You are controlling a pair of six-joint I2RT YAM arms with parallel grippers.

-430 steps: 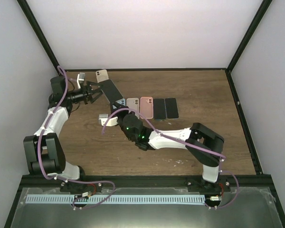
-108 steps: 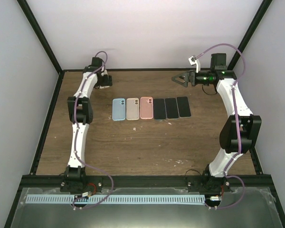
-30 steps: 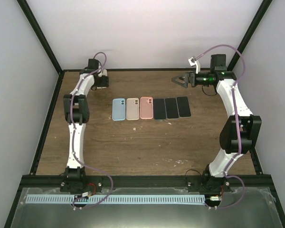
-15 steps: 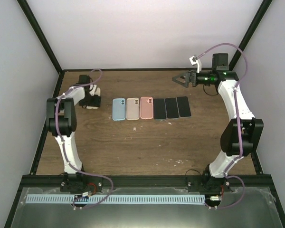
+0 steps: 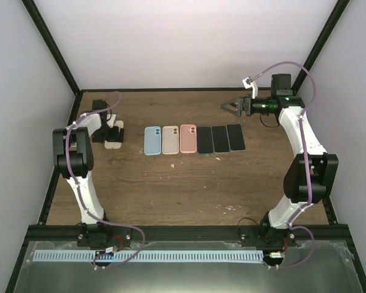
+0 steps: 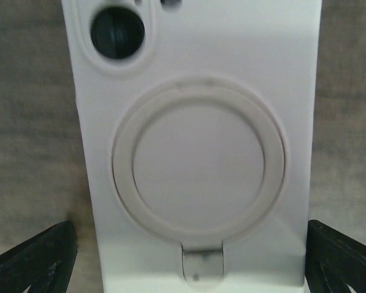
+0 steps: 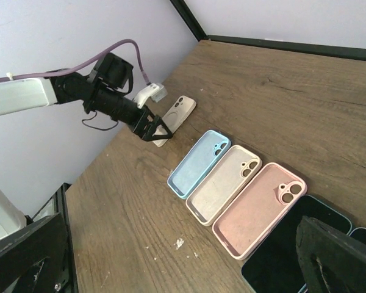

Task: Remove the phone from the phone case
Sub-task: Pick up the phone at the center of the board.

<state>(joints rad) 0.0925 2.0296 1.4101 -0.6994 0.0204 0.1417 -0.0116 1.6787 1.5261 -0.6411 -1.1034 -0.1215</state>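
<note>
**A:** Where is the phone that's in its case?

**B:** The white cased phone (image 6: 198, 159) lies flat and back up on the wooden table (image 5: 189, 183). It is at the far left, apart from the row to its right. A round ring (image 6: 123, 162) sits on its back, and a dark lens (image 6: 117, 32) shows in the camera cut-out.

**A:** And the left gripper?

**B:** The left gripper (image 7: 151, 130) is low over the phone's bottom end. Its fingers (image 6: 36, 262) stand wide, one on each side of the case. The right-hand one is just at the case's edge, and I cannot tell whether it touches.

**A:** What about the right one?

**B:** The right gripper (image 5: 230, 107) hangs in the air at the far right, pointing left. Its fingers are spread wide, with only air between them.

**A:** What's in the row?

**B:** From left to right there is a blue case (image 5: 152, 140), a beige case (image 5: 170, 140) and a pink case (image 5: 188, 138). Then come three black phones (image 5: 219, 138). All six lie side by side near the middle of the table, well apart from both grippers.
</note>
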